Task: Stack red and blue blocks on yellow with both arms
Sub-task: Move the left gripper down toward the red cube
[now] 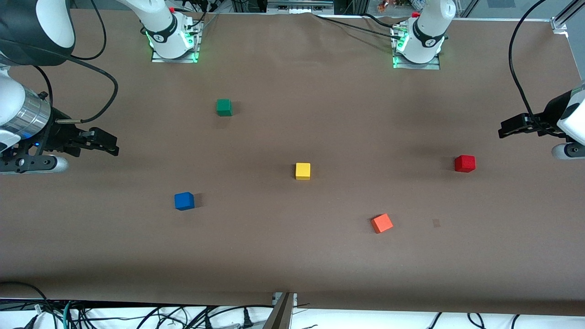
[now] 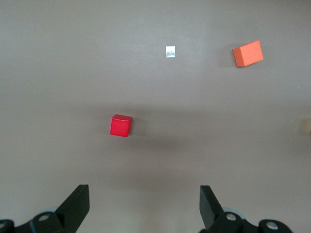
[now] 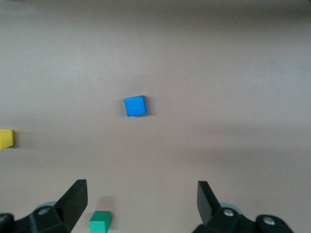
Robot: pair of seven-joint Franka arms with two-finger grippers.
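Observation:
The yellow cube (image 1: 302, 171) sits mid-table and shows at the edge of the right wrist view (image 3: 6, 139). The red cube (image 1: 465, 163) lies toward the left arm's end and shows in the left wrist view (image 2: 120, 125). The blue cube (image 1: 184, 201) lies toward the right arm's end, nearer to the front camera than the yellow cube, and shows in the right wrist view (image 3: 134, 106). My left gripper (image 1: 502, 129) hangs open and empty over bare table beside the red cube (image 2: 144, 194). My right gripper (image 1: 113, 148) hangs open and empty over bare table at the right arm's end (image 3: 142, 191).
A green cube (image 1: 224, 107) sits farther from the front camera than the blue cube, and shows in the right wrist view (image 3: 99, 221). An orange cube (image 1: 381, 223) lies nearer to the front camera than the red cube (image 2: 248, 53). A small pale mark (image 1: 436, 223) is on the table.

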